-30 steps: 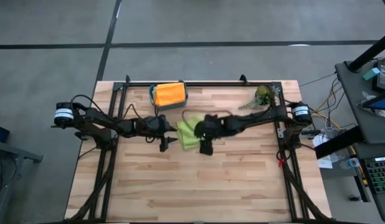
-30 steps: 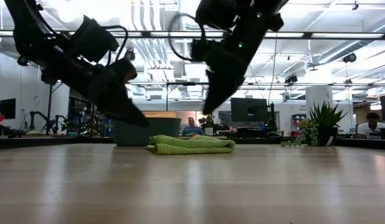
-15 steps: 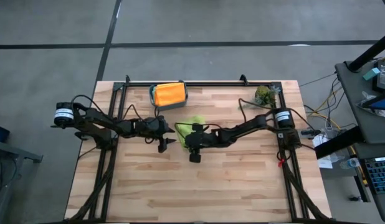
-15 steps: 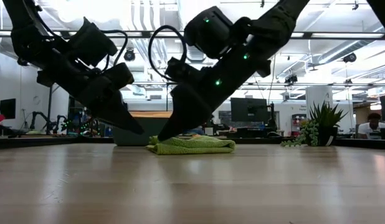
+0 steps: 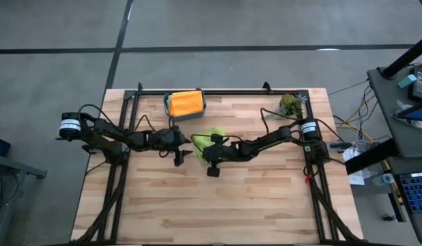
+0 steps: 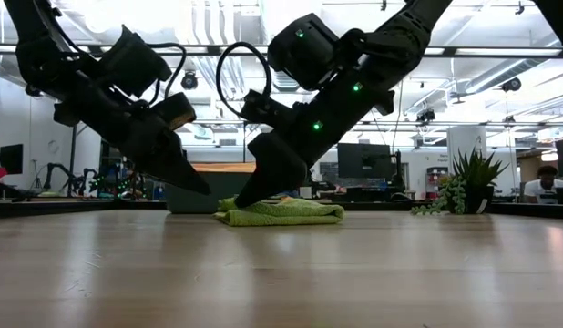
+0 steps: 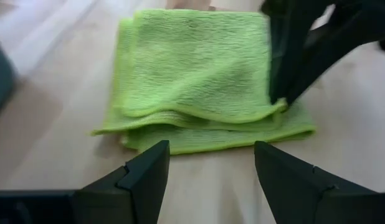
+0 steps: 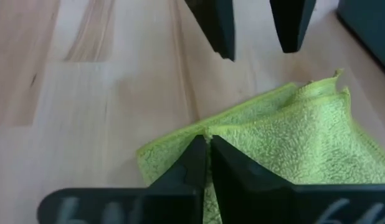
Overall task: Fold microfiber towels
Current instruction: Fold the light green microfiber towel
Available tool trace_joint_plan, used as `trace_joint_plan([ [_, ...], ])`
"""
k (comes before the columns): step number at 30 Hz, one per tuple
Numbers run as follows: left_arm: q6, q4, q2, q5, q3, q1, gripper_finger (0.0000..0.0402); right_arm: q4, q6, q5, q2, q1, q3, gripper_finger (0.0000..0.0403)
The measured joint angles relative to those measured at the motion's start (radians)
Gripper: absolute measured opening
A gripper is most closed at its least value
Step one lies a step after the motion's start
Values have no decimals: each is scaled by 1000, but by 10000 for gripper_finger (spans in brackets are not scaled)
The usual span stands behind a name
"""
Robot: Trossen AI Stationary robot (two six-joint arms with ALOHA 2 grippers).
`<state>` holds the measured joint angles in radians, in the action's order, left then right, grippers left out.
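A lime green microfiber towel (image 5: pixel 209 134) lies folded on the wooden table near its middle, and shows again in the left wrist view (image 7: pixel 192 74). My right gripper (image 8: pixel 207 146) reaches over the towel from the table's right and is shut on its near-left corner. My left gripper (image 7: pixel 208 158) hovers open just left of the towel, pointing at it and touching nothing. An orange towel (image 5: pixel 185 104) rests in the teal bin (image 5: pixel 169 104) at the back. My right gripper pinches the towel's near-left corner (image 7: pixel 275 107) between its two shut fingers (image 7: pixel 286 74), on the upper fold; how many layers I cannot tell. The fingers slant down from the table's right, reaching across the towel. The towel lies flat on the table.
A green plant sprig (image 5: pixel 289 104) sits at the back right. The black frame rails (image 5: pixel 218 91) run along the far edge and both sides. Bare wood (image 5: pixel 218 205) stretches from the towel to the near edge.
My right gripper has come down and toward the table's left, tilting its fingers to a flatter slant, until they reached the towel's left end. For the last half second it has stayed there. The towel has kept its place.
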<state>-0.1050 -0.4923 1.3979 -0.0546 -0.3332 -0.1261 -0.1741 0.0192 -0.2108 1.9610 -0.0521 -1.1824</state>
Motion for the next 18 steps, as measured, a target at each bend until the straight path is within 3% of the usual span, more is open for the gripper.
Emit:
trace_joint_plan([
  [5,10,2,0,-66,0,0,219,6,0,0,-15,-2,-7,9],
  [18,8,-2,0,-70,0,0,219,47,-1,6,-70,-10,-6,9],
])
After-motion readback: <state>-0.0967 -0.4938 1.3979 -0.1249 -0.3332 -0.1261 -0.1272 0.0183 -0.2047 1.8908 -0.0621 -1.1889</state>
